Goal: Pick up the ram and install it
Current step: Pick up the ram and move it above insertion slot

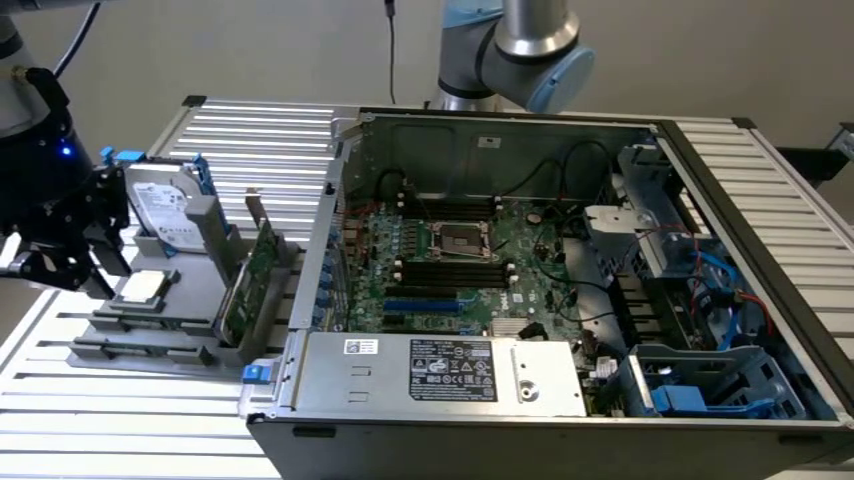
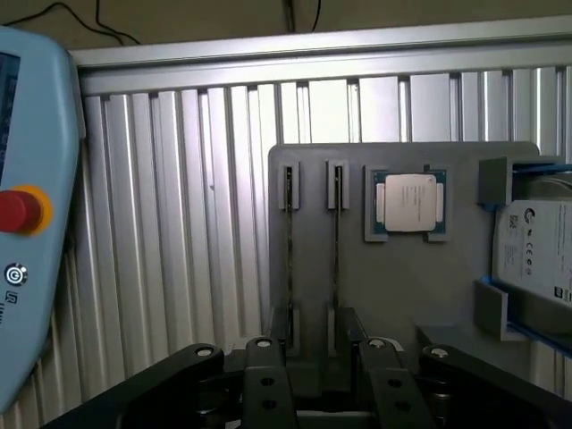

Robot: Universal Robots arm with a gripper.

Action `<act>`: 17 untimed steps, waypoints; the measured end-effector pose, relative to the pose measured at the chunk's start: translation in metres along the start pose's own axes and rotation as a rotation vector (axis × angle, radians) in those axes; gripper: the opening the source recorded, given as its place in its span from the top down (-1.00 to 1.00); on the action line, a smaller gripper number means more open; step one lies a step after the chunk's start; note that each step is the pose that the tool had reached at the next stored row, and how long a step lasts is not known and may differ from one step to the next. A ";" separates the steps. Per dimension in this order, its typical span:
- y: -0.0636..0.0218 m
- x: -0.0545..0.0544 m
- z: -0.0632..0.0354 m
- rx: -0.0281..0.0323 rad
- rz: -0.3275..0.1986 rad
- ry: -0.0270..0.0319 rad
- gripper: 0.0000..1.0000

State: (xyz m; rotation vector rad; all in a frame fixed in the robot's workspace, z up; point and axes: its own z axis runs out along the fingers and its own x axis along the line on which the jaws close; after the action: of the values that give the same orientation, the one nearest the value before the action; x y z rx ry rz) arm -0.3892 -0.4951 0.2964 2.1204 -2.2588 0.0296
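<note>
Two ram sticks (image 2: 289,241) in grey tray (image 2: 420,295); slatted metal table (image 2: 179,223); pale wall (image 1: 294,50).

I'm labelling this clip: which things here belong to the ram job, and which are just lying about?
Job: ram, open gripper, motherboard memory slots.
Lying about: processor chip, hard drive, pendant with red button.

The table (image 2: 179,223) is ribbed metal, the tray (image 2: 411,295) matt grey plastic.
</note>
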 end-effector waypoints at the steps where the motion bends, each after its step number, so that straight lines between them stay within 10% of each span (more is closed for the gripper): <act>1: 0.0006 0.001 0.0018 -0.0001 0.000 0.0000 0.27; 17: 0.0031 0.014 0.0316 -0.0001 -0.001 -0.0006 0.27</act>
State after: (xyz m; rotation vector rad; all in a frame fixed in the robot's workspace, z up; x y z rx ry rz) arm -0.3938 -0.5100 0.2656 2.1223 -2.2575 0.0288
